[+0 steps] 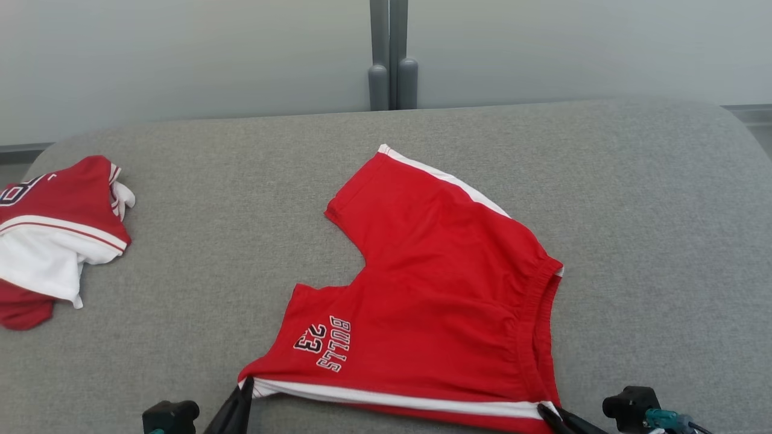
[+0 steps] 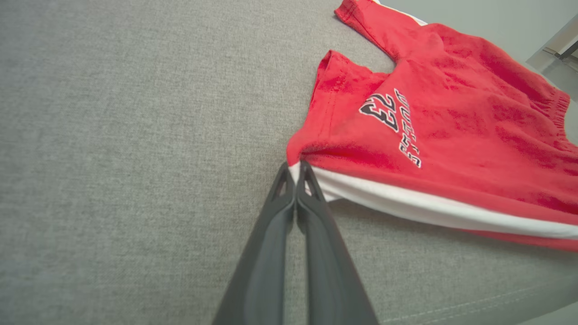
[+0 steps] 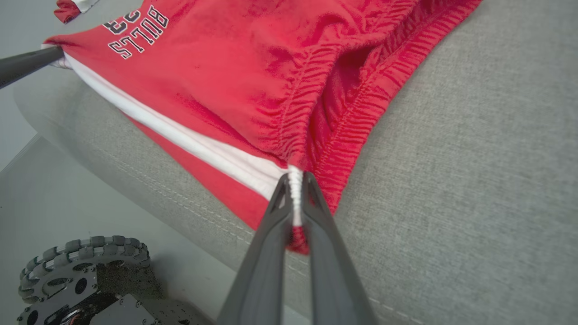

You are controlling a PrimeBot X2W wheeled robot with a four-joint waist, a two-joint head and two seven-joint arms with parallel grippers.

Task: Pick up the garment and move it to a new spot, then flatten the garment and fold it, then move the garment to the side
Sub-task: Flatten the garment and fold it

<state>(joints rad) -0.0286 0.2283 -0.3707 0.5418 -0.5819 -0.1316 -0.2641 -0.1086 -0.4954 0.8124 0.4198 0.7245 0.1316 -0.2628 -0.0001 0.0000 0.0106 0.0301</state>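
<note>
1. Along the near edge of the grey fabric-covered tabletop (image 1: 633, 199) lie your red shorts (image 1: 434, 289). They are spread open, with the waistband (image 1: 540, 325) to the right and the two legs splayed to the left and far side.
2. Your left claw (image 1: 244, 386) is pinched tight on the near corner of the leg hem, where the white side stripe (image 1: 392, 399) ends. In the left wrist view its fingers (image 2: 311, 189) press together with cloth caught at the tips.
3. Your right claw (image 1: 546, 410) is clamped the same way on the near end of the waistband, at the other end of that stripe. The right wrist view shows puckered white elastic nipped between the fingers (image 3: 316, 198).
4. The striped edge runs fairly taut between the two claws and looks raised a little off the surface. A red layer below it shows just inside the tabletop's near edge.
5. Judging by how they lie, the pick-up and move look done and the flattening is well along. The cloth is mostly smooth, with ripples left near the waistband.
6. No fold has been made yet: the legs sit apart and the BULLS 23 print (image 1: 325, 343) faces up.
7. What remains is the fold and then the move to the side. A pile of red and white garments (image 1: 57, 235) sits well apart at the far left.
</note>
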